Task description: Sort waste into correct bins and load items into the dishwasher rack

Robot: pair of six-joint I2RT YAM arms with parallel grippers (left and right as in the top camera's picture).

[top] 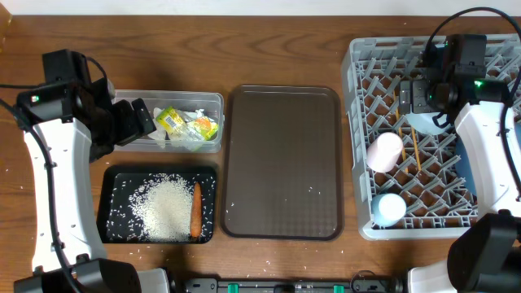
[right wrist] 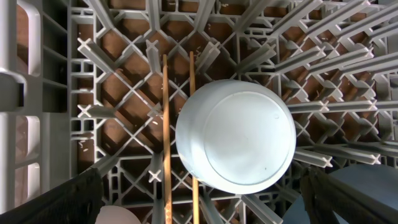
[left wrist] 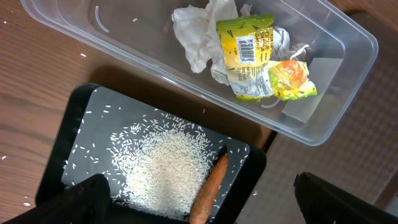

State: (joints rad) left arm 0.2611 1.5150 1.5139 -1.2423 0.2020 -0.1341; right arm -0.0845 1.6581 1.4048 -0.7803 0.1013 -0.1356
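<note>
Light blue bowl (right wrist: 235, 135) beneath right gripper (right wrist: 205, 200)

The left arm (top: 53, 179) and the right arm (top: 488, 155) each have a long white shell with black joints. Thin black cables (top: 468, 16) loop over them. A tiny green light (top: 479, 81) glows on each. The left claw (top: 142, 122) and the right claw (top: 413, 96) are black.

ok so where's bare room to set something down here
The brown serving tray, between the black tray and the rack, is nearly bare. Bare table wood runs beyond it. Crowded: the clear tub, black tray and rack.
</note>
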